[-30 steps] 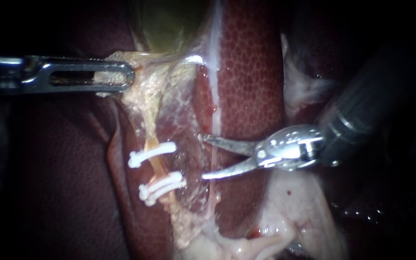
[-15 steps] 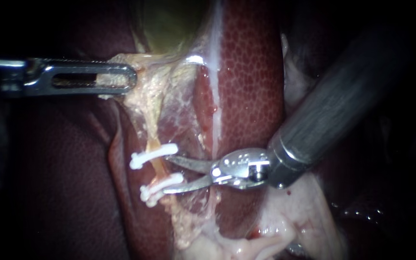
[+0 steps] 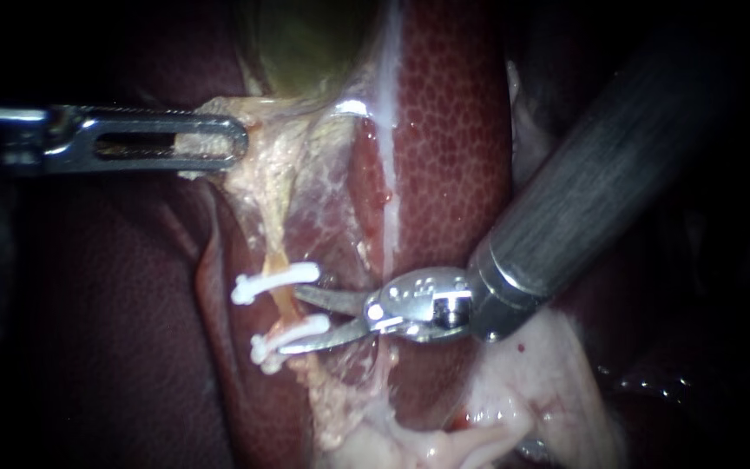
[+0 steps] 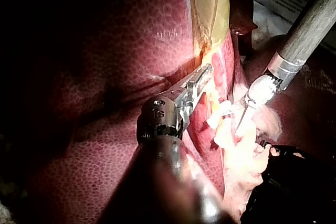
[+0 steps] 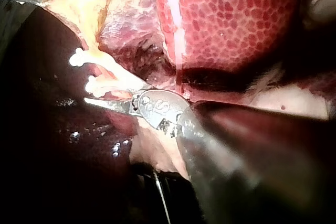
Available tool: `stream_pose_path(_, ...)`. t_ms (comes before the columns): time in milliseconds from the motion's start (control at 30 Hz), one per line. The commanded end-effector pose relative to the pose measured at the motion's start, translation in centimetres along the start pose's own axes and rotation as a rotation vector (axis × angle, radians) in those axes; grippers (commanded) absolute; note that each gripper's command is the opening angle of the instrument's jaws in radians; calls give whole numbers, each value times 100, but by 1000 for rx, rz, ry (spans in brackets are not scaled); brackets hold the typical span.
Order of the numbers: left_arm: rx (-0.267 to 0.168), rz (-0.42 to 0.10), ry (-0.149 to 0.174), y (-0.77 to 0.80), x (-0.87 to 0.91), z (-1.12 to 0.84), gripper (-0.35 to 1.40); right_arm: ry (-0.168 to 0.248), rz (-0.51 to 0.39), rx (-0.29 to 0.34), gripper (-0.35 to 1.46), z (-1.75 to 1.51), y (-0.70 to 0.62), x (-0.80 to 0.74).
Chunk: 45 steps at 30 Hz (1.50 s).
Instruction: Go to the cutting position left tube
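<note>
Open at the right instrument's end effector point(image 3: 291, 320): two thin curved blades spread in a narrow V, with nothing gripped. At the blade tips, and seemingly just inside them, the tube point(image 3: 283, 302), a thin orange strand. Cannot tell whether there is contact.

Bracketing that short bare stretch, three white clips: the upper clip point(image 3: 275, 282) just above the upper blade, the lower two point(image 3: 292, 337) alongside the lower blade. Around the tube, ragged pale tissue point(image 3: 262, 174) strung along the edge of the liver point(image 3: 453, 130), with the gallbladder point(image 3: 305, 43) above. Farther out, the left instrument's end effector point(image 3: 210, 143), closed on that pale tissue and drawing it toward the liver's left edge.

Handling, as a judgement:
- **Feel:** soft, wet and almost weightless; probably slippery, and easily torn.
- **Tension:** likely a little taut under the left instrument's pull, so apt to spring apart once divided.
- **Where to take it:** only on the bare span between the clips, square across and well inside the blades.
- **What to avoid:** metal on any clip, and the lower ones leave little room.
</note>
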Motion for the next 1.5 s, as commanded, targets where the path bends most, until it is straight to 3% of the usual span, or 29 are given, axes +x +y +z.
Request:
stream_pose_path(33,-1,0,0,0,0,0,-35,0,-3,7,140,0,0,2)
stream_pose_path(467,-3,0,-1,-1,2,3,-35,1,17,74,135,20,8,9)
stream_pose_path(1500,-1,1,-1,-3,4,9,-35,15,86,59,133,68,31,7)
